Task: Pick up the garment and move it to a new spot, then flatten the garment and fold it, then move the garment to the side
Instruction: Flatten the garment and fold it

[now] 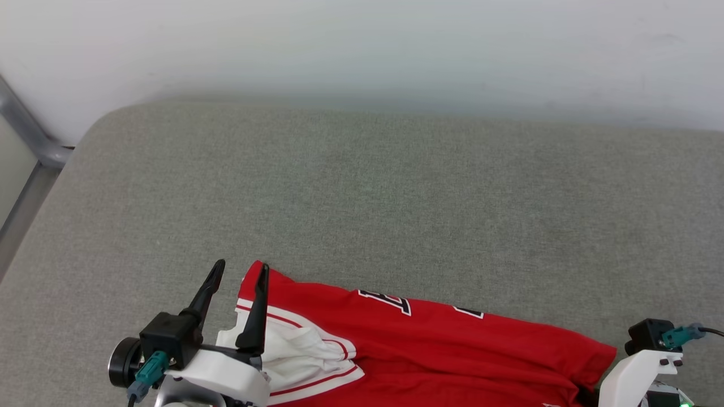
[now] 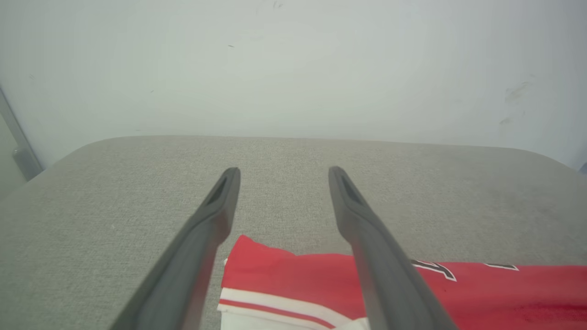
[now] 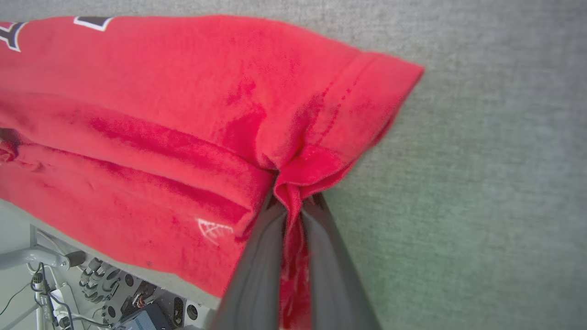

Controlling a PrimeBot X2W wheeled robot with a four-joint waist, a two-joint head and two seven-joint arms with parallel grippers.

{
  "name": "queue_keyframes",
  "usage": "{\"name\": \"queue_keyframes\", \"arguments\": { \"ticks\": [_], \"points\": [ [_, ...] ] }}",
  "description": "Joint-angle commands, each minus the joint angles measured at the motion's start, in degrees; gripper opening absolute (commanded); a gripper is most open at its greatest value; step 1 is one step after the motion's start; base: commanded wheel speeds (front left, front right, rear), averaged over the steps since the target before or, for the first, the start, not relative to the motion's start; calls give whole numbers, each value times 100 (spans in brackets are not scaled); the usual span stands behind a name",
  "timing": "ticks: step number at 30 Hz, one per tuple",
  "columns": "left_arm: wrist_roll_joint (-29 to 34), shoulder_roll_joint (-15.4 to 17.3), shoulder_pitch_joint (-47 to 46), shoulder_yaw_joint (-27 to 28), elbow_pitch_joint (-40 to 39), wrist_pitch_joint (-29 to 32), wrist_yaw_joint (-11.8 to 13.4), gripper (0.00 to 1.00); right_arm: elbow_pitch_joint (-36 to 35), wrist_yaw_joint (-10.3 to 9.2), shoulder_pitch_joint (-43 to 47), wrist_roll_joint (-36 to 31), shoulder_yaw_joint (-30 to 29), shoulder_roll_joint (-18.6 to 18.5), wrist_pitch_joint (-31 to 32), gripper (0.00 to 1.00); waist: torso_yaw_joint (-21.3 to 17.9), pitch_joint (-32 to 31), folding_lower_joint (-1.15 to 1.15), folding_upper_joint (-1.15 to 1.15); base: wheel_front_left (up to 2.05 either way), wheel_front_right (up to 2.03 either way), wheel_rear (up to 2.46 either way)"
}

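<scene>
Right wrist view, right gripper [image 3: 290, 201] jaws clamped on red garment [image 3: 183, 91] corner, left gripper [image 1: 241, 264] jaws wide, straddling its other end, grey surface [image 1: 362, 186].

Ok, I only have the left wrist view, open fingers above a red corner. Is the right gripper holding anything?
Observer: Yes, the right gripper is shut on the garment, pinching a bunched red fold.
Operator: Where on it?
Observer: By its corner on the robot's right, close to the grey surface's near edge.
Operator: Is it flat?
Observer: No, the white sleeve is crumpled beside the left gripper.
</scene>
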Motion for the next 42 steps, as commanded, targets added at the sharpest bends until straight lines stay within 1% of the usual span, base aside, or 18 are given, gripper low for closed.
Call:
{"name": "queue_keyframes", "arguments": {
  "ticks": [1,4,5,12,15,18,19,23,27,31,33,34,36,39,42],
  "points": [
    [57,36,82,15,29,-38,19,100,26,13,-46,15,52,-1,-27,0,-35,-100,-1,0,0,0,0],
    [81,69,154,27,44,-37,58,100,-84,6,-140,-16,-1,-142,-95,0,-99,-224,-1,0,0,0,0],
    [97,95,229,27,27,-32,91,100,-105,5,-131,-45,-166,-267,-72,0,-160,-324,-1,0,0,0,0],
    [77,132,300,14,-38,-7,138,100,-155,5,-109,-168,-812,-523,63,0,-272,-393,-1,0,0,0,0],
    [55,142,319,5,-52,17,158,100,-188,5,-46,-237,-1101,-578,166,0,-308,-404,-1,0,0,0,0],
    [49,154,334,6,-52,28,184,100,-272,5,-30,-254,-1374,-551,289,0,-337,-414,-1,0,0,0,0],
    [50,157,348,3,-54,34,186,100,-286,5,-38,-180,-1442,-490,359,0,-347,-415,-1,0,0,0,0],
    [30,155,339,-18,-52,42,183,100,-385,6,-194,473,-1725,-114,836,0,-348,-427,-1,0,0,0,0],
    [23,171,300,-41,-31,67,188,100,-578,6,-316,1483,-2027,508,1635,0,-308,-462,-1,0,0,0,0],
    [12,185,289,-72,-23,105,184,100,-673,7,-446,2443,-2275,844,2316,0,-241,-505,-1,0,0,0,0],
    [8,184,266,-93,-15,108,177,100,-590,7,-537,2871,-2332,900,2535,0,-198,-517,-1,0,0,0,0],
    [10,183,251,-105,-14,115,172,100,-538,7,-577,3045,-2326,915,2592,0,-173,-520,-1,0,0,0,0],
    [9,177,221,-136,-1,123,157,100,-300,7,-638,3549,-2131,924,2558,0,-110,-526,-1,0,0,0,0],
    [15,162,162,-182,13,135,140,100,-64,7,-767,4063,-1673,914,2280,0,8,-497,-1,0,0,0,0],
    [17,126,84,-225,31,128,103,100,99,7,-863,4397,-1115,915,1944,0,146,-404,-1,0,0,0,0]
  ]
}}
